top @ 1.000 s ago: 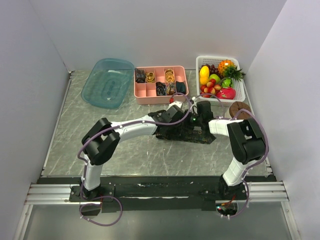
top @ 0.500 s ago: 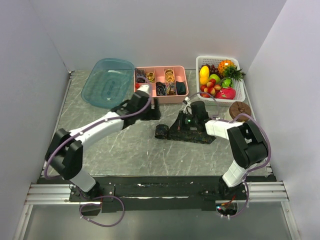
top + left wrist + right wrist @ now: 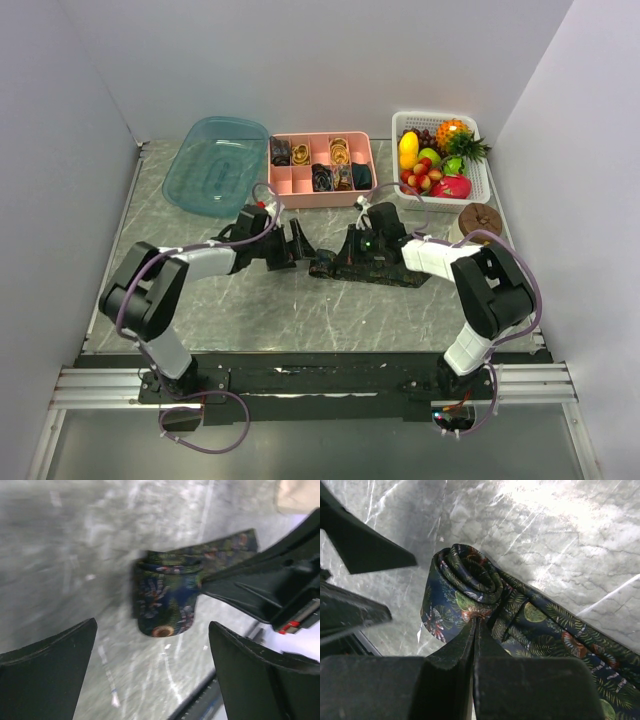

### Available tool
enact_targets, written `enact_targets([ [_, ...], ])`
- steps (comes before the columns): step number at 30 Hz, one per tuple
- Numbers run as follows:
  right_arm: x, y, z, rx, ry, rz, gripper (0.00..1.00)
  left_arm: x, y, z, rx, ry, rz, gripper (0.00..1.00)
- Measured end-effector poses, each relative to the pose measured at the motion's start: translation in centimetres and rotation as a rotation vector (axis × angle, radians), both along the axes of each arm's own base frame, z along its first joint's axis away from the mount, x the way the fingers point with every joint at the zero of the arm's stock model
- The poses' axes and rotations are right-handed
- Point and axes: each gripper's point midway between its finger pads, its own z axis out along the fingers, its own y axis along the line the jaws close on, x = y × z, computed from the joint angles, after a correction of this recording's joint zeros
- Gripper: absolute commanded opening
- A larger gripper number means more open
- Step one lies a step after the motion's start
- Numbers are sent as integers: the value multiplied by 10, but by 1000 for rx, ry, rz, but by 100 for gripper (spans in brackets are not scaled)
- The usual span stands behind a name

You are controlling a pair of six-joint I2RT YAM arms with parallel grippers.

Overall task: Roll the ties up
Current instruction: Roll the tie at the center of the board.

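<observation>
The tie [image 3: 395, 275] lies on the table [image 3: 250, 310] just in front of the pink tray [image 3: 290, 182]. Its long axis runs left to right, with the coil [image 3: 465, 582] at the left end and the flat strip trailing right. The right tool [image 3: 475, 625] is clenched on the tie beside the coil. The left tool [image 3: 152, 645] is released, its fingers wide apart, facing the coil without touching it.

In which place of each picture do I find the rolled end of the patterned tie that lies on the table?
Top external: the rolled end lies near the centre, between the left gripper and the right gripper.
Left wrist: the rolled end is at the centre, slightly above the middle.
Right wrist: the rolled end is left of centre, in the upper half.
Shared landmark: the right gripper's closed black tip, right beside the coil in every view.
</observation>
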Motion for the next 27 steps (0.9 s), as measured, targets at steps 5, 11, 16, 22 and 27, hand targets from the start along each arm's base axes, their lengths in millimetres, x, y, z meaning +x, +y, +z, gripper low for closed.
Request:
enact_targets([
  [5, 1, -2, 1, -10, -6, -3, 0, 1, -17, -3, -96, 20, -39, 93],
  [11, 1, -3, 18, -1, -43, -6, 0, 3, -24, -15, -134, 43, -48, 85],
  [16, 3, -1, 34, 19, -83, -4, 0, 7, -27, -16, -153, 34, -46, 82],
  [22, 0, 5, 29, 5, -71, 13, 0, 12, -31, -19, -176, 24, -44, 75],
  [27, 1, 9, 7, -26, -24, 19, 0, 14, -33, -21, -184, 22, -41, 71],
])
